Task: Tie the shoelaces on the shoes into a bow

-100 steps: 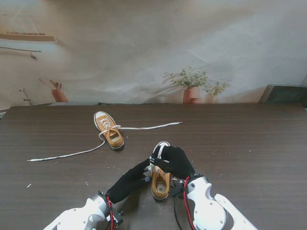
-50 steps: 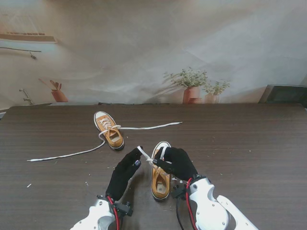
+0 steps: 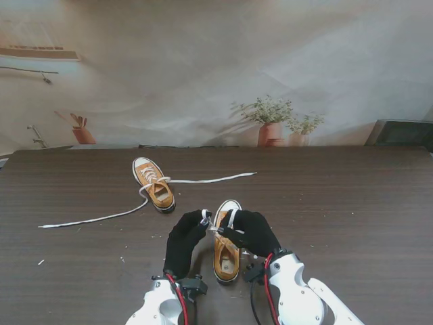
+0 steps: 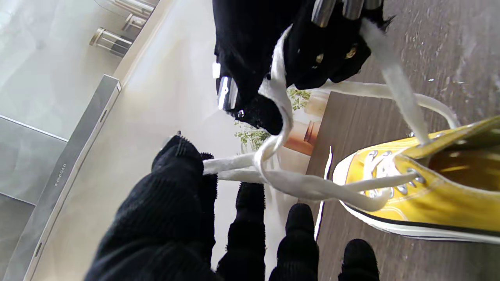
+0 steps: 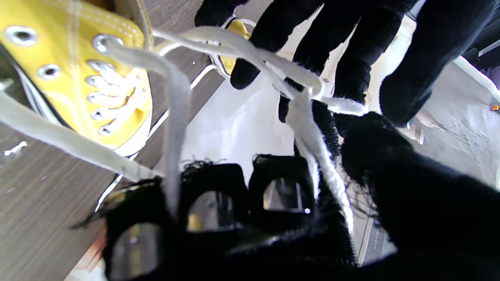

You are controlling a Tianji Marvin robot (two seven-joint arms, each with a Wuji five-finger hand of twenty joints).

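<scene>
A: Where is the near shoe?
B: Lower centre of the stand view, toe pointing away; both hands meet over its tongue.
A: And the hands?
B: The left hand pinches a doubled lace between thumb and forefinger, other fingers extended; the right hand is curled around the other strand, which crosses the first.
A: The far shoe?
B: Upper left of centre on the table; its loose laces trail out to both sides.
</scene>
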